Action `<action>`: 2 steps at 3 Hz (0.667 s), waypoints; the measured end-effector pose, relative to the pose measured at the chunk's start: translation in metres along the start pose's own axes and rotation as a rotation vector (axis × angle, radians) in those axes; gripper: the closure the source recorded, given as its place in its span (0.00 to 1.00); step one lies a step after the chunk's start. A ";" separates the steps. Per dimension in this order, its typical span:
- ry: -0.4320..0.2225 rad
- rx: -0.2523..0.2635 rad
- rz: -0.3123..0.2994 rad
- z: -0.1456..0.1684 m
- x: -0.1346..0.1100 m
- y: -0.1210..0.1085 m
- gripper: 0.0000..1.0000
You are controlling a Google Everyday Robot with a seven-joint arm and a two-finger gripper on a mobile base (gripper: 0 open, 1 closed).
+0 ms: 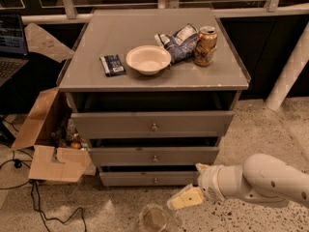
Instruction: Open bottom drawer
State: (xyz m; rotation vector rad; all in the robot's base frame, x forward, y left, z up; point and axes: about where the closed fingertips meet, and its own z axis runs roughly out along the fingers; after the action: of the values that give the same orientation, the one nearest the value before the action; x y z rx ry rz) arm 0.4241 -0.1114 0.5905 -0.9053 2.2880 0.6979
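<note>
The bottom drawer (149,179) is the lowest and narrowest grey front of the three on the cabinet, with a small round metal knob (155,180) at its centre. It looks closed or nearly so. My gripper (187,197) comes in from the right on a white arm, low above the floor. It sits just below and to the right of the bottom drawer's front, apart from the knob. A pale yellow finger (184,198) points left and down.
The cabinet top (96,42) holds a white bowl (148,59), a dark packet (112,64), a chip bag (179,41) and a can (205,46). An open cardboard box (46,144) stands at the left. A glass jar (155,218) sits on the floor under the gripper. Cables lie at the lower left.
</note>
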 end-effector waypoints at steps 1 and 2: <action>-0.015 0.024 0.021 0.009 0.009 -0.002 0.00; -0.015 0.081 0.044 0.045 0.028 -0.033 0.00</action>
State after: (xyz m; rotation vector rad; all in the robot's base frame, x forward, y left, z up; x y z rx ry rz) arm 0.4450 -0.1155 0.5321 -0.8118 2.3119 0.6244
